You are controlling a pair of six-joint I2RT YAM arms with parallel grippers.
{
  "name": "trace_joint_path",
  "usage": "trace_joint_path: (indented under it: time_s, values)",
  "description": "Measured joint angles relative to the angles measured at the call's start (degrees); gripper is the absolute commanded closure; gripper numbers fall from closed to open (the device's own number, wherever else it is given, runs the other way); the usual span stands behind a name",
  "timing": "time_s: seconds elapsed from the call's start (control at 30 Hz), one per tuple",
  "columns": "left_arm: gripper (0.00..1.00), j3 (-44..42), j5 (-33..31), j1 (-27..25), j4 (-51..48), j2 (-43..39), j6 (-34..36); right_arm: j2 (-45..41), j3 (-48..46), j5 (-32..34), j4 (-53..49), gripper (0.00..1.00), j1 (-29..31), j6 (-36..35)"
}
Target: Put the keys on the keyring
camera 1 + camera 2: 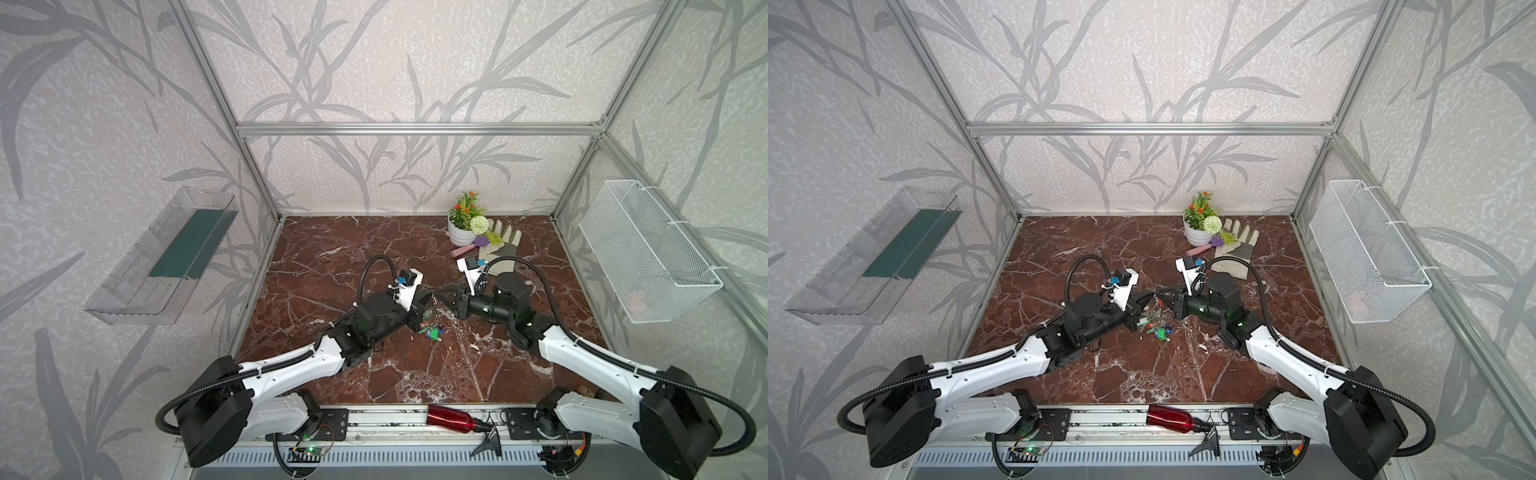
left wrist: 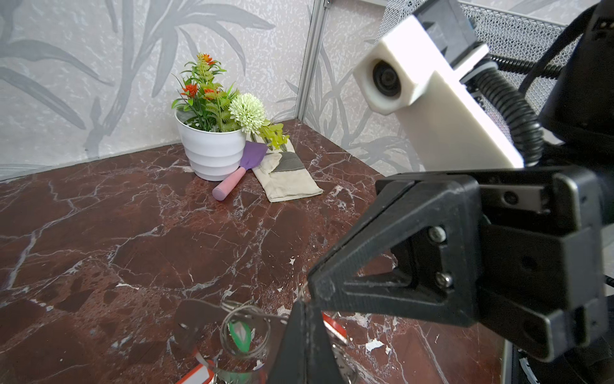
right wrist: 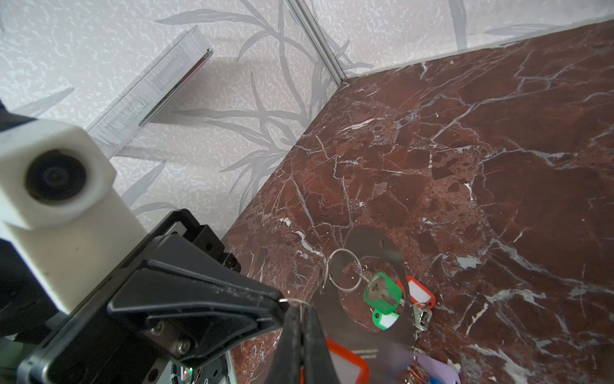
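Found the left gripper [image 2: 302, 314], reaching in from 8 o'clock, and the right gripper [image 3: 300, 314], from 4 o'clock, tip to tip over the middle of the bench [image 3: 465, 166], each pressed together on a thin silver ring at the edge of the keyring [image 3: 365, 236]. Saw the keyring tilted just under those tips, one of the keys [image 3: 382, 292], green-headed, showing through its oval cut-out, and red-orange tags [image 3: 420, 290] at 6 o'clock of the tips.
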Motion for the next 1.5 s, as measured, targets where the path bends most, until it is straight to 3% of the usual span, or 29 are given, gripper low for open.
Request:
trace_joint_path:
  time_s: [0.77, 1.5]
  values:
    - [1.00, -3.69, -4.76, -3.10, 6.34, 1.25, 3.50, -2.03, 0.35, 4.35, -7.82, 1.00, 1.16, 10.16]
    - [1.00, -4.68, -5.01, -3.37, 9.31, 1.75, 3.85, -1.05, 4.00, 3.32, -13.62, 1.00, 0.66, 11.78]
